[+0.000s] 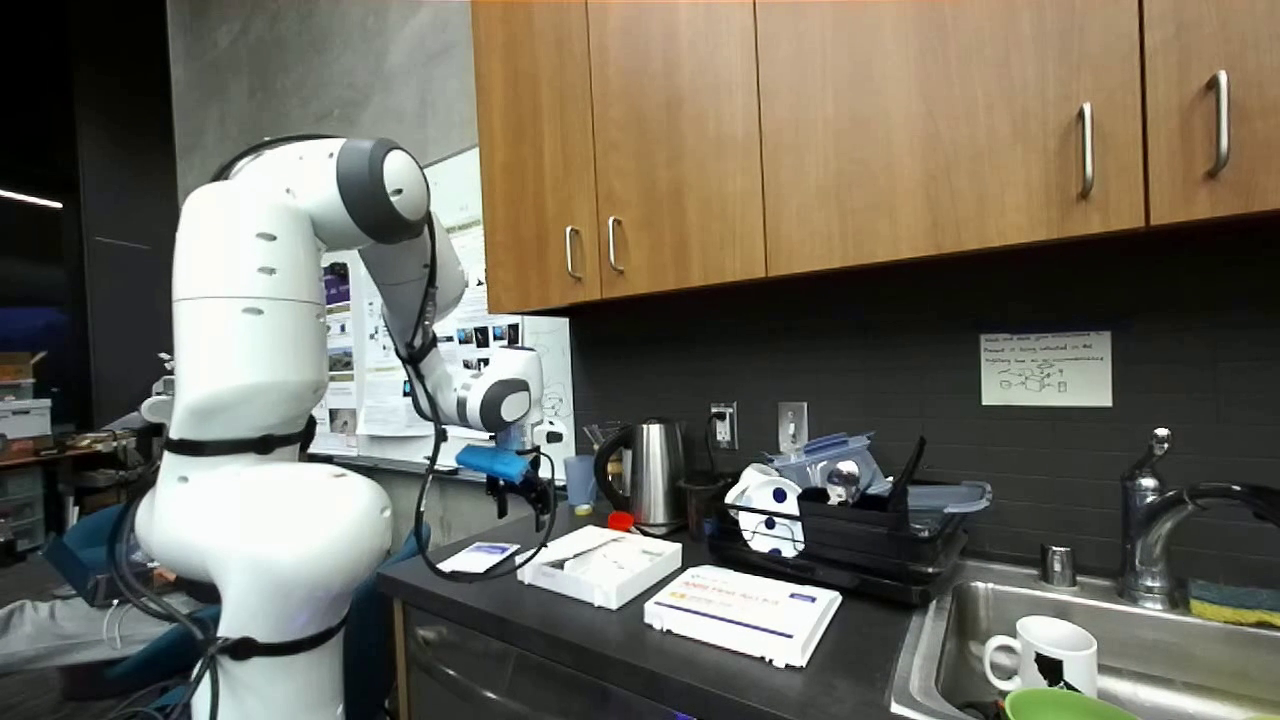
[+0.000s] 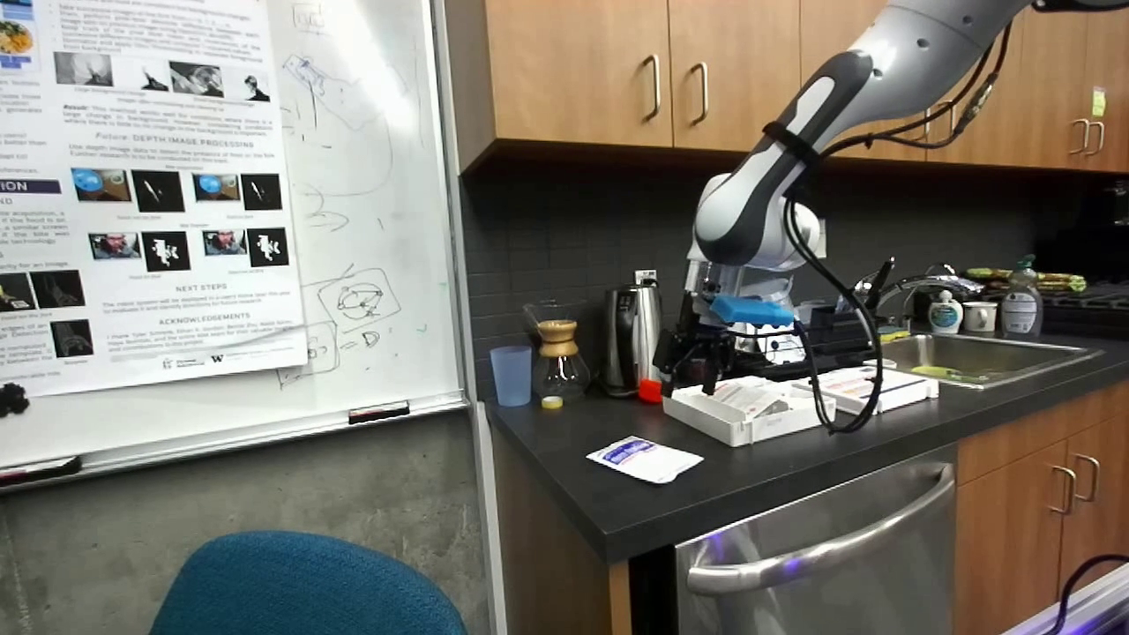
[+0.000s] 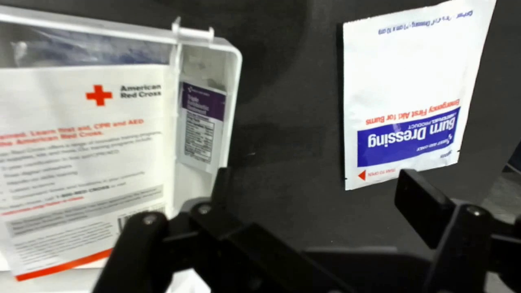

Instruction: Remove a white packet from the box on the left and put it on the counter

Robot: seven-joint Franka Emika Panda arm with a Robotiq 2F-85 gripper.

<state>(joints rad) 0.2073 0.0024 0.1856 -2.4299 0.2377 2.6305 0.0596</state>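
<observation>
A white packet (image 2: 646,460) with a blue band lies flat on the dark counter (image 2: 564,459), apart from the box. It also shows in an exterior view (image 1: 478,557) and in the wrist view (image 3: 401,77). The box (image 2: 748,429), a shallow white tray, stands beside it and holds papers and packets. In the wrist view the box (image 3: 235,93) is at the left, with a leaflet (image 3: 81,162) and a purple-and-white sachet (image 3: 200,130) inside. My gripper (image 3: 315,179) is open with nothing between its fingers. In an exterior view the gripper (image 2: 690,386) hangs near the box's far corner.
A wider flat white first aid kit box (image 1: 745,612) lies right of the tray. A steel kettle (image 1: 655,475), red cap (image 2: 650,391), blue cup (image 2: 512,375) and glass carafe (image 2: 561,370) stand behind. A black dish rack (image 1: 840,540) and the sink (image 1: 940,650) are farther along.
</observation>
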